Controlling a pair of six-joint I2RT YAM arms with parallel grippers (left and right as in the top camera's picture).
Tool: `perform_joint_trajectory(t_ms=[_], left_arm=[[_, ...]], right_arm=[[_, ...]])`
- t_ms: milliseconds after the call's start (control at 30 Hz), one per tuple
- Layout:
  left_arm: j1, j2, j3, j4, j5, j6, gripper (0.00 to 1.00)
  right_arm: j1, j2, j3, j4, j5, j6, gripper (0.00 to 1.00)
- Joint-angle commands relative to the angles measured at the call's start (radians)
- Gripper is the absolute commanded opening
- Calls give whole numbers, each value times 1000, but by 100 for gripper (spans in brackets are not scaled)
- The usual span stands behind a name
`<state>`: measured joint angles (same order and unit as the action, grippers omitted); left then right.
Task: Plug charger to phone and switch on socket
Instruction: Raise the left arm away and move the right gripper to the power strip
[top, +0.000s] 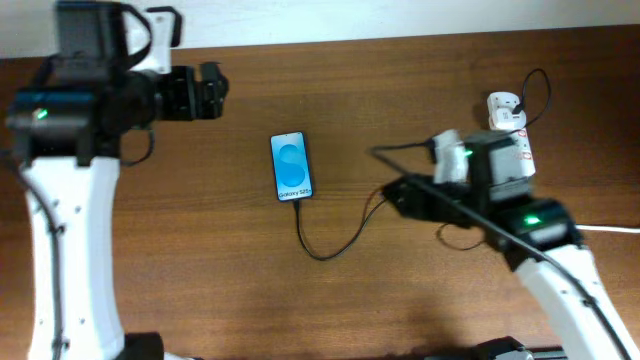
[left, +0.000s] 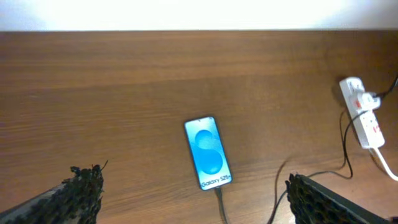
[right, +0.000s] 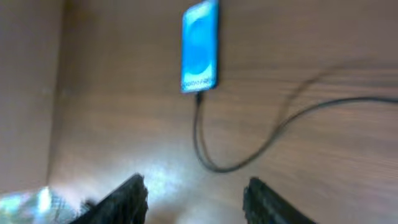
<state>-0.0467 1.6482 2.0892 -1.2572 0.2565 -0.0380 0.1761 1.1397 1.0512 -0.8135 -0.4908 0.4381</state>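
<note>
The phone (top: 291, 166) lies flat mid-table, its blue screen up; it also shows in the left wrist view (left: 208, 152) and the right wrist view (right: 200, 46). The charger cable (top: 335, 247) runs from the phone's near end in a loop toward the right; its connector tip sits at the phone's port (left: 217, 190). The white socket (top: 510, 125) lies at the far right, also in the left wrist view (left: 363, 112), with a plug in it. My left gripper (top: 212, 90) is open and empty, left of the phone. My right gripper (right: 196, 196) is open and empty, right of the phone.
The thick white cord (top: 610, 229) runs off the socket toward the right edge. The wooden table (top: 330, 300) ends at a pale wall along the far side.
</note>
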Motion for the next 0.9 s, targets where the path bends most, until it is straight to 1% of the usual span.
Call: perform_joint_trajectory(t_ms=[0,133,200,233,333,433,500,633,733,867], left_arm=[[31,-39,14,-13,-4,1,99],[30,-37,13,-13,-11,1,99],[30,-37,13,-13,-11,1,99],[30,-37,13,-13,-11,1,99],[30,-37,13,-13,-11,1,99],[30,-38,13,-13,-11,1,99],[30,-37,13,-13,-11,1,99],[30,-37,13,-13,-11,1,99],[30,-37,13,-13,-11,1,99],[30,-37,13,-13,-11,1,99]], right_arm=[[-142,-22,153,-167,71,-140,53],[-294,-22,274,-290,162,-199,52],[-358,-22,303,-299,199,-199,48],[-398,-22,308,-296,217,-199,40],[-505,-8,308,-282,234,-200,27],[-592,32,308,-270,234,-225,22],[-640,69,308,-252,233,-235,4],[-695,153,308,-203,233,-270,4],[-729,228,309,-156,224,-270,4],[-779,317,309,-70,148,-273,4]])
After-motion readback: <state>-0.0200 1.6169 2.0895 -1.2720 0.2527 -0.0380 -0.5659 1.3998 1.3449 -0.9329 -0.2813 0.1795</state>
